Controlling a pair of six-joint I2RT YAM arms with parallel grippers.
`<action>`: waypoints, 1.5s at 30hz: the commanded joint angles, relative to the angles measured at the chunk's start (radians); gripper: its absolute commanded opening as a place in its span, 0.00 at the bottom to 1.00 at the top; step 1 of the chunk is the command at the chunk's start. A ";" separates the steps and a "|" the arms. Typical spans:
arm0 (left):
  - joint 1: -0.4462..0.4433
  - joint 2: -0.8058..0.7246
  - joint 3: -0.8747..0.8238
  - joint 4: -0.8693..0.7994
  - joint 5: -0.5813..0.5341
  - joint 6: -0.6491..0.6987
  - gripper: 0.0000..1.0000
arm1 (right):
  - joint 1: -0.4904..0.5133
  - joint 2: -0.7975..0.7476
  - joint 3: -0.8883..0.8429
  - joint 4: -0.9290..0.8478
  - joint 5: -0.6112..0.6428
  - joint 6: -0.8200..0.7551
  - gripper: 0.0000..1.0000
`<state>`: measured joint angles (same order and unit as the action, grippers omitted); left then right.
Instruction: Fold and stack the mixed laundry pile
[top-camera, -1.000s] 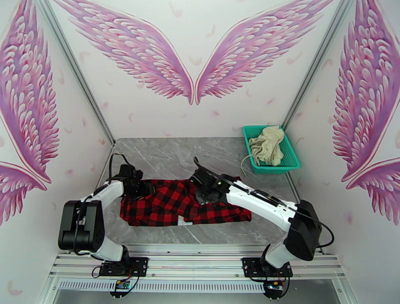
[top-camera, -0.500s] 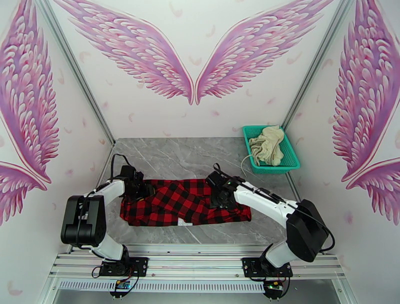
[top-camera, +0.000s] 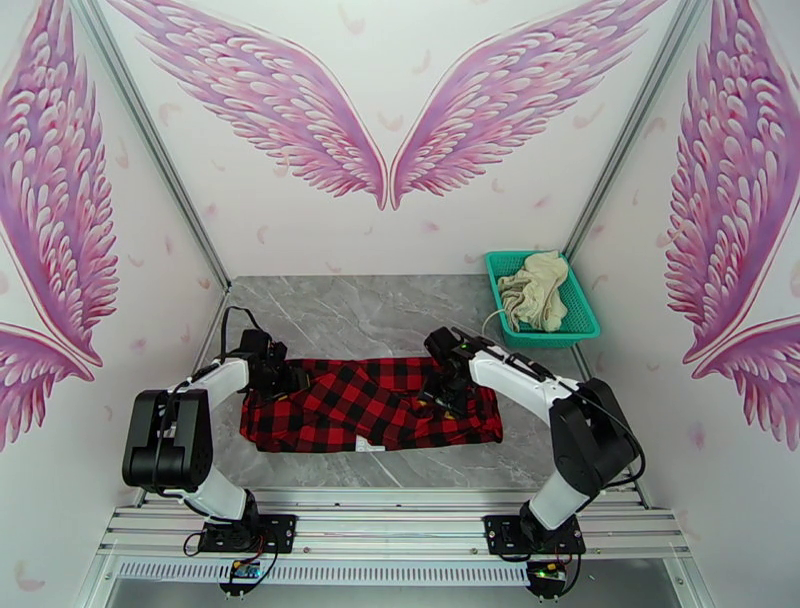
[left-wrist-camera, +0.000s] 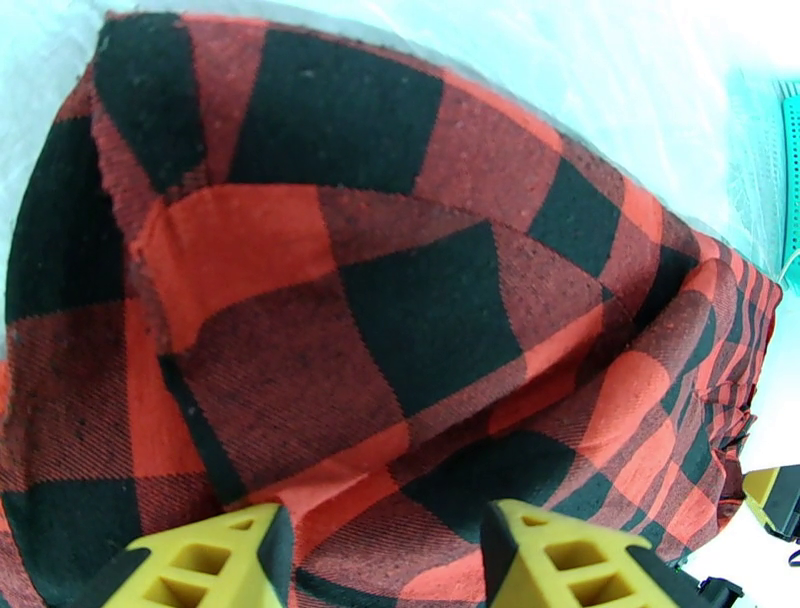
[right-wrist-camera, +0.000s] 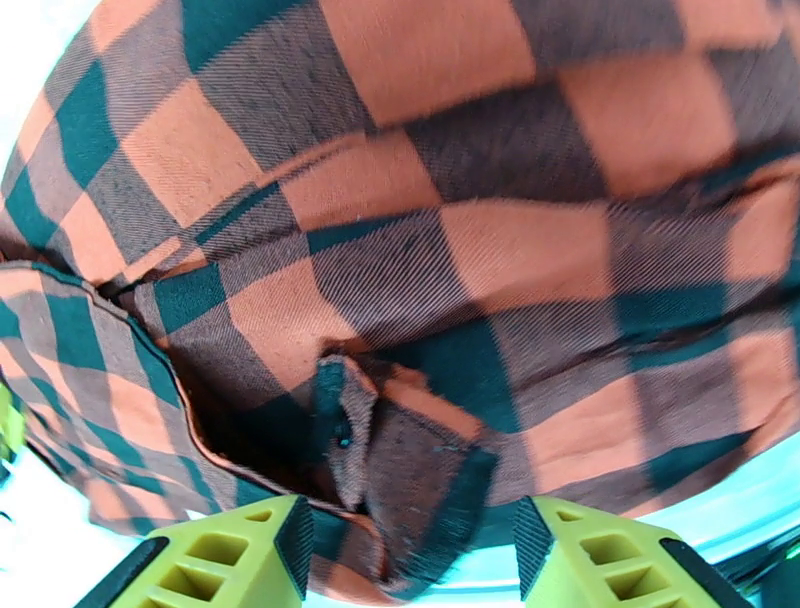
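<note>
since a second ago the right arm has drawn back toward the right half of the shirt, its elbow folding in nearer its base, while the left arm has barely shifted. the red-and-black check shirt (top-camera: 345, 402) lies spread across the grey marble tabletop (top-camera: 350, 310), in front of both arms and roughly midway between them, with its white label (top-camera: 371, 443) at the near hem.

the left end effector (top-camera: 288, 381) sits low at the shirt's far left corner. in the left wrist view its yellow fingers (left-wrist-camera: 225, 555) stand apart over the shirt (left-wrist-camera: 400, 300), and creases in the cloth run toward the gap between them. whether they pinch the fabric i cannot tell.

the right end effector (top-camera: 447, 392) is down on the shirt's right part. in the right wrist view its fingers (right-wrist-camera: 600, 555) are spread wide over the shirt (right-wrist-camera: 450, 200), and a loose cuff-like flap of the fabric lies in the gap without being squeezed, so this one is open.

the cream wrinkly garment (top-camera: 535, 290) lies bunched in the teal mesh basket (top-camera: 590, 326) at the far right corner of the tabletop, well apart from the shirt.
</note>
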<state>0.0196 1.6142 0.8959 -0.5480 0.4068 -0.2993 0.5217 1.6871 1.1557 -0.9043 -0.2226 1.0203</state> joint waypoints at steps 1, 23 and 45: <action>0.005 -0.025 0.014 -0.006 0.017 0.006 0.56 | -0.002 0.041 0.001 0.020 -0.033 0.126 0.56; 0.016 -0.044 0.047 0.009 -0.034 -0.017 0.56 | 0.014 -0.041 0.377 -0.243 0.330 -0.047 0.03; 0.043 -0.118 0.034 -0.036 -0.026 -0.004 0.56 | -0.009 0.141 0.504 -0.577 0.237 0.430 0.04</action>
<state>0.0578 1.5288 0.9150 -0.5686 0.3725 -0.3103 0.5323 1.7695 1.6241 -1.3407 0.0978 1.2736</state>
